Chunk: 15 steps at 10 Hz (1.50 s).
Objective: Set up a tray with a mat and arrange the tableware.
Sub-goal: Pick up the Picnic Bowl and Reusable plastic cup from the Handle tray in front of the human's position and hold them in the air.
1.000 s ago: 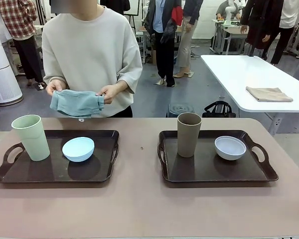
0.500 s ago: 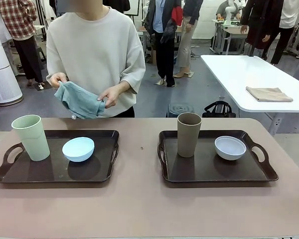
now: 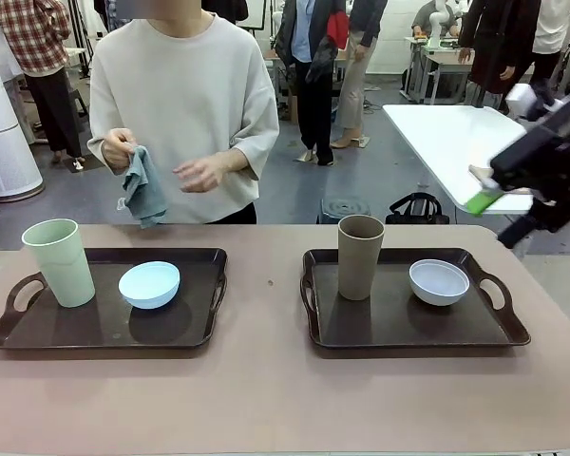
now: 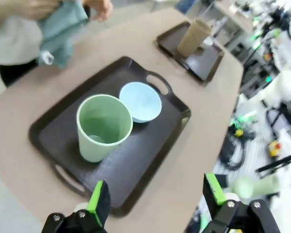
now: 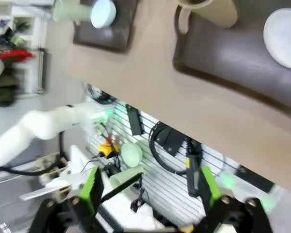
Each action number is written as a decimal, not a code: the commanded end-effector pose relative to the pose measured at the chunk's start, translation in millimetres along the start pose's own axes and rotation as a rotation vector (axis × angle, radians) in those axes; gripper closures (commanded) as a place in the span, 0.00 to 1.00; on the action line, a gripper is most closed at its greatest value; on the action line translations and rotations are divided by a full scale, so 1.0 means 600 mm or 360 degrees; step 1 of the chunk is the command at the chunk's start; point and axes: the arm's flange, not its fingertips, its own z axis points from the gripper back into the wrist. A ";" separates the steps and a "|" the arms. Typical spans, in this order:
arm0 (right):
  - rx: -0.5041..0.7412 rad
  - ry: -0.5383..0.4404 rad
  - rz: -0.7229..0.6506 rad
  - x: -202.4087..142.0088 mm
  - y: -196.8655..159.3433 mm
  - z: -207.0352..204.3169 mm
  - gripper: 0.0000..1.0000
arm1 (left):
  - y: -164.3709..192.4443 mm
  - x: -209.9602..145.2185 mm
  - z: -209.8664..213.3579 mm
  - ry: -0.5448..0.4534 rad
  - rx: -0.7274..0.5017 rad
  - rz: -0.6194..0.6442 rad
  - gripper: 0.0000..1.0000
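Meanwhile, left gripper (image 4: 156,194) and right gripper (image 3: 502,215) gape empty; tall pale-green cup (image 3: 60,262) and round light-blue bowl (image 3: 149,284) stand on the dark tray (image 3: 38,330) lower left, tall brown cup (image 3: 360,256) and round white bowl (image 3: 439,281) on the matching tray (image 3: 389,328) lower right.

Ahead of the left gripper (image 4: 155,194), a dark rectangular plastic tray with handles (image 4: 150,141) sits on the beige table (image 4: 203,141). It carries a pale green tall handleless cup (image 4: 104,127) nearest the fingers and a light blue small round bowl (image 4: 140,101) just beyond. Farther off, a person's hand (image 3: 119,147) holds a grey-blue cloth (image 3: 144,190). Below and left of the raised right gripper (image 3: 502,217), a second dark tray (image 3: 399,323) bears a white small round bowl (image 3: 439,281) on the gripper's side and a brown tall handleless cup (image 3: 360,256) farther away.
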 end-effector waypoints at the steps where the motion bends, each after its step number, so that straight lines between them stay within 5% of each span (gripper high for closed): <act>1: -0.0102 0.0041 -0.0059 0.056 0.085 -0.022 0.00 | -0.024 0.015 -0.035 0.0053 0.0216 -0.0213 0.00; 3: -0.0207 0.0060 -0.0130 0.123 0.155 -0.064 0.00 | -0.037 0.020 -0.080 0.0126 0.0395 -0.0326 0.00; 5: -0.0461 -0.0279 -0.0196 0.212 0.209 -0.124 0.00 | -0.041 0.019 -0.124 0.0238 0.0468 -0.0400 0.00; 8: -0.0546 -0.0501 -0.0196 0.287 0.261 -0.181 0.00 | -0.046 0.023 -0.131 0.0270 0.0471 -0.0449 0.00; 15: -0.0467 -0.0475 -0.0124 0.265 0.250 -0.169 0.00 | -0.041 0.024 -0.137 0.0258 0.0454 -0.0432 0.00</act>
